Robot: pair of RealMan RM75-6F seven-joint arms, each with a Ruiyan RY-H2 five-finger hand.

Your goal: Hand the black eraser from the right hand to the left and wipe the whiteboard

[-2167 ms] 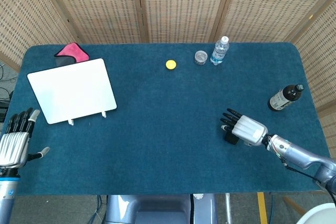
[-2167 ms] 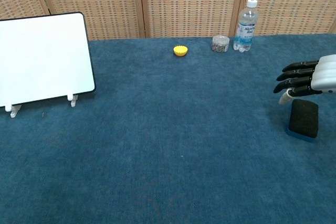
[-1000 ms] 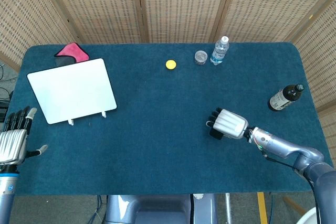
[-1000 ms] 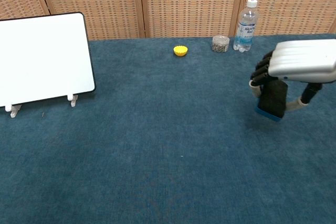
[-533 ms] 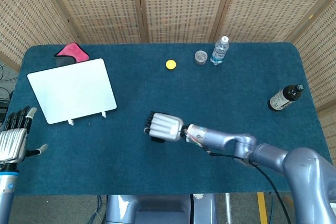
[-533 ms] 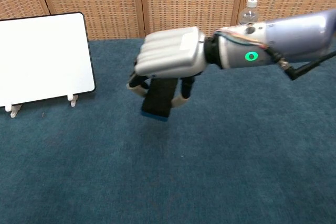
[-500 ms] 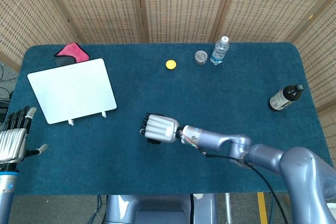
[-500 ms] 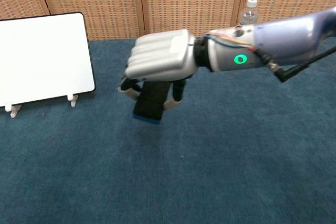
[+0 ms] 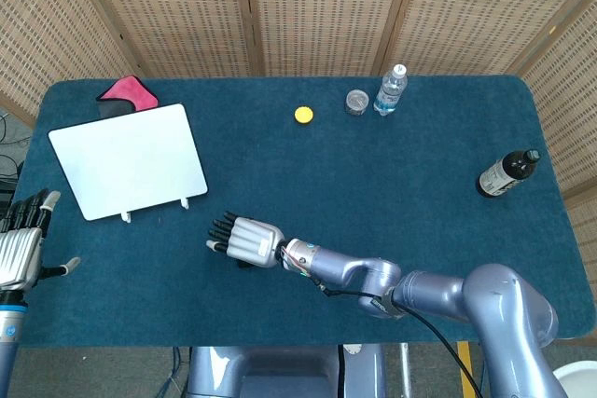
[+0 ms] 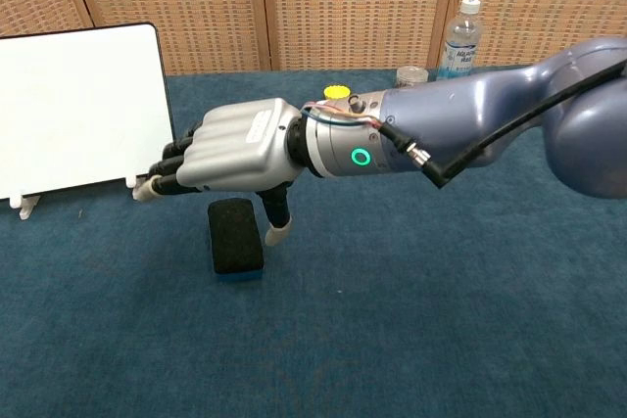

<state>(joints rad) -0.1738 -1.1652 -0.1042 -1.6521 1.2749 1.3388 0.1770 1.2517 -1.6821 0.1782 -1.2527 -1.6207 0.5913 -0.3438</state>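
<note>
A wide counter point(image 9: 308, 184) covered in dark teal cloth fills the head view, backed by woven wicker screens point(image 9: 317, 6). The robot's right arm point(image 10: 470, 115), grey-blue and thick, reaches in from the near right corner across the front of the counter toward its left side. A white whiteboard point(image 9: 129, 159) stands tilted on small feet near the left edge, toward the far left corner, with a pink cloth point(image 9: 126, 90) lying behind it. The right hand point(image 10: 230, 159) hovers with its fingers point(image 10: 171, 165) stretched out flat and apart, grasping nothing, their tips pointing at the whiteboard. The left hand point(image 9: 20, 253) sits off the near left corner, fingers released and spread, holding nothing. The black eraser point(image 10: 236, 236) lies flat on the counter just under the right hand's thumb, near the front edge and left of centre, free of both hands. A dark bottle point(image 9: 507, 172) stands near the right edge. Along the far edge stand a clear water bottle point(image 9: 390, 89), a small jar point(image 9: 356, 102) beside it and a yellow cap point(image 9: 303, 115) further left.
</note>
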